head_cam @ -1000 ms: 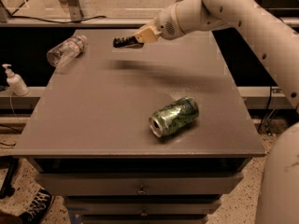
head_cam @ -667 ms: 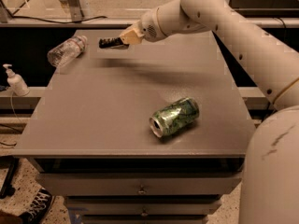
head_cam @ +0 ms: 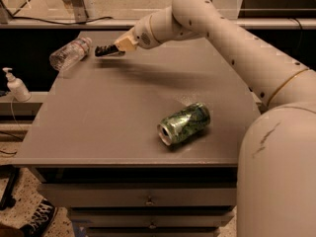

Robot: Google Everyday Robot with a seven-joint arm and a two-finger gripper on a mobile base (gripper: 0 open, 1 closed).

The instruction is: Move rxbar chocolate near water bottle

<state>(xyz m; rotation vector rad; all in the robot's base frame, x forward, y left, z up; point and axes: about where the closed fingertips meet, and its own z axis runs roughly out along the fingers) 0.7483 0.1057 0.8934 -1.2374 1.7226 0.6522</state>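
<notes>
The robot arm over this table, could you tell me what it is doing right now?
The gripper is shut on the rxbar chocolate, holding it in the air over the far left of the table, close beside the water bottle lying on its side. The bar is not yet set down. A green can lies on its side nearer the front.

No lettering can be read.
Water bottle (head_cam: 69,54) label and rxbar chocolate (head_cam: 101,51), clamped in the gripper (head_cam: 117,48) at the table's (head_cam: 123,117) 11 o'clock: illegible.
</notes>
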